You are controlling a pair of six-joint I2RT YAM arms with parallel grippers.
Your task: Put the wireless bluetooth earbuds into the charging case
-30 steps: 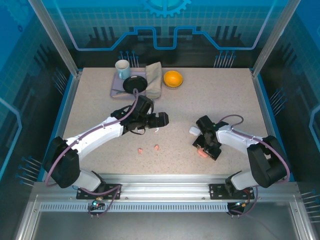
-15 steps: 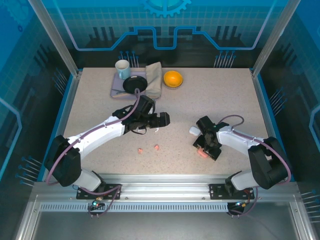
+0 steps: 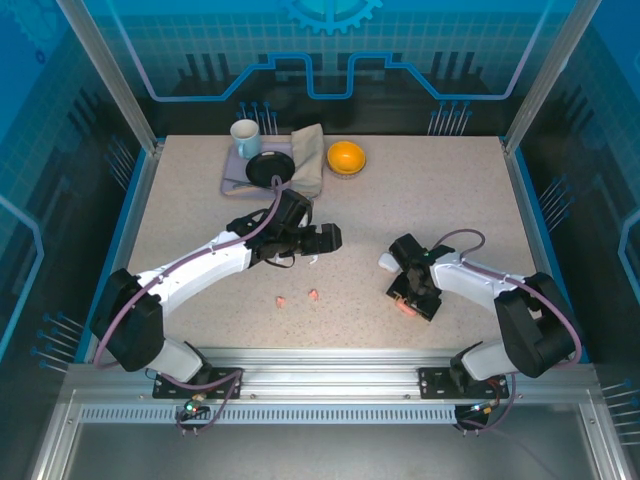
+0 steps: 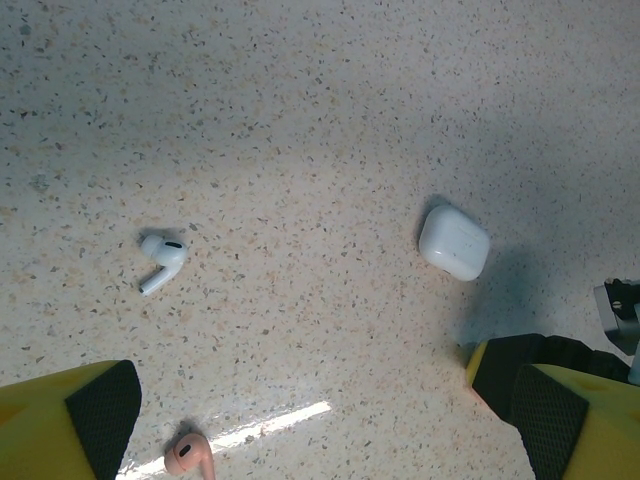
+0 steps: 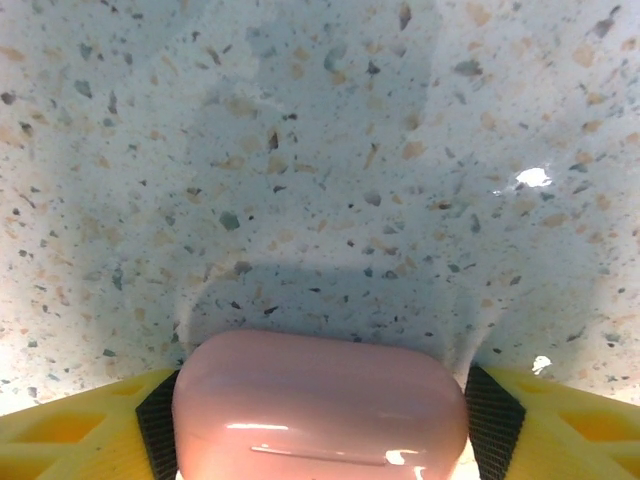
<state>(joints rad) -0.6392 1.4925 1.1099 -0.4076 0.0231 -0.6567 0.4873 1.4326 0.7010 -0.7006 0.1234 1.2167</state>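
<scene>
Left gripper (image 4: 310, 412) gapes; white earbud (image 4: 161, 259) at its ten o'clock, stem toward seven. Right gripper (image 5: 320, 425) seemingly pinches pink charging case (image 5: 320, 395).

Place: a robot test cell in a lab, as I see it through my overhead and wrist cameras.
Enclosure: aluminium posts (image 3: 109, 75) and blue-tinted printed panels (image 3: 330, 60) wall in the table (image 3: 450, 200).
Surface: a speckled, stone-look top.
Near edge: a slotted metal rail (image 3: 320, 357) carries my left arm (image 3: 200, 268) and right arm (image 3: 480, 280), bolted side by side.
Cabling: purple cables (image 3: 466, 236) run along both arms.
</scene>
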